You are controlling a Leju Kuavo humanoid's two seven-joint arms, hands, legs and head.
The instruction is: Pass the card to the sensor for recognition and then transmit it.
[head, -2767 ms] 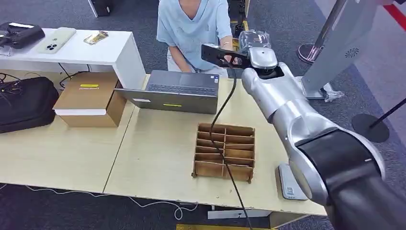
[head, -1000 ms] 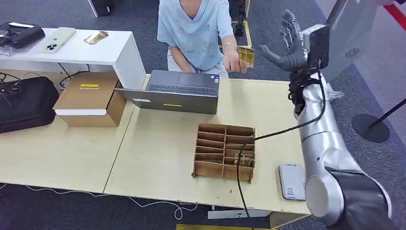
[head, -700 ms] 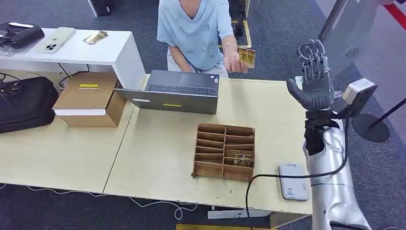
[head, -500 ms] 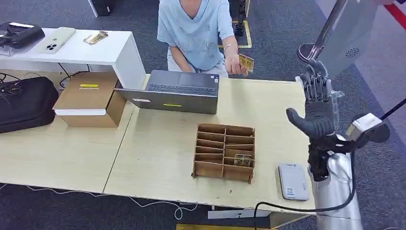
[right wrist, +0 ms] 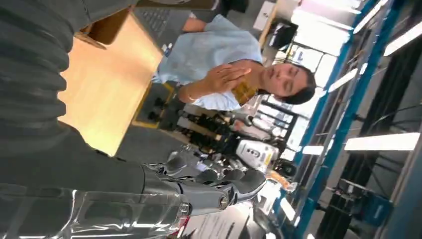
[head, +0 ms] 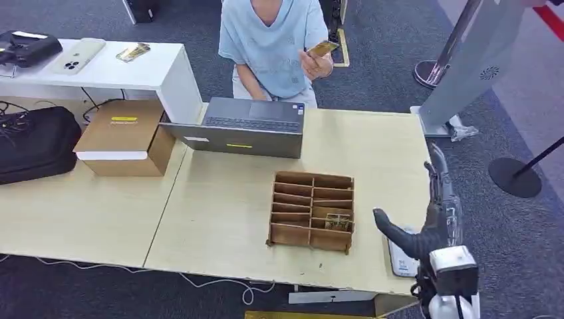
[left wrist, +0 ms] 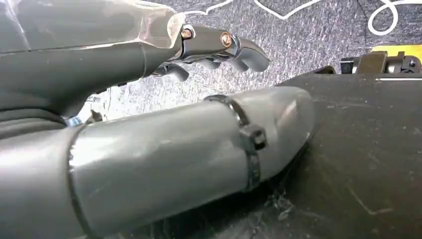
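A person across the table holds the gold card up at chest height; the right wrist view shows that card behind the person's raised hand. My right hand hangs low at the table's front right corner, fingers spread upward, thumb out, holding nothing; the right wrist view has this hand with straight fingers. It partly covers the flat grey-white sensor lying on the table. My left hand hangs beside my body with fingers extended and nothing in them.
A cardboard divider box with another card in one slot stands left of the sensor. A laptop lies at the wooden table's far edge. A brown box and a black bag are at left.
My right arm has dropped from reaching high toward the person down to the table's front right corner, its hand empty. The person has taken the card and drawn it up to the chest.
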